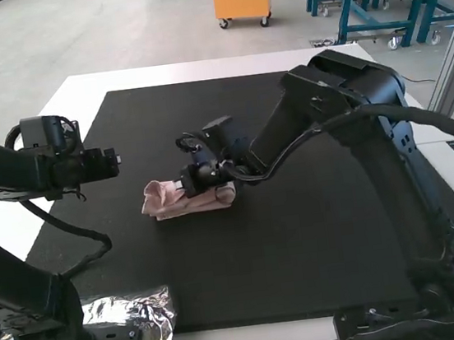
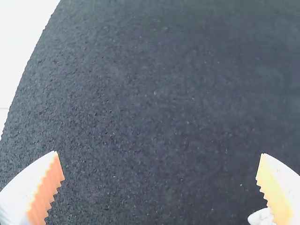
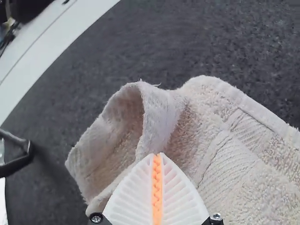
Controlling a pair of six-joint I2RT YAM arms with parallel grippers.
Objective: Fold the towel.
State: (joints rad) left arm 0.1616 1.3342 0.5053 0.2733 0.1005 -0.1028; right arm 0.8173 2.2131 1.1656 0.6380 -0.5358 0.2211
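High view: towel (image 1: pixel 165 206) is partly hiding on me

I'm watching remotely, and it's lying bunched on the black mat (image 1: pixel 248 275), right gripper (image 1: pixel 181 185) partly covering it. Its pads (image 3: pixel 154 192) are meeting; can't tell if they're pinching cloth. Left gripper (image 1: pixel 116 160) is hanging over the mat, fingers (image 2: pixel 23 192) wide apart, running out of frame.

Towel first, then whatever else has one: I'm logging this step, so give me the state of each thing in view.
Towel: partly bunched, one end curled up in a loop
Left end effector: open, over the mat
Right end effector: closed, at the towel; whether cloth is pinched, I cannot tell
Black mat: spread flat on the table
Foil by the left arm's base: crinkled
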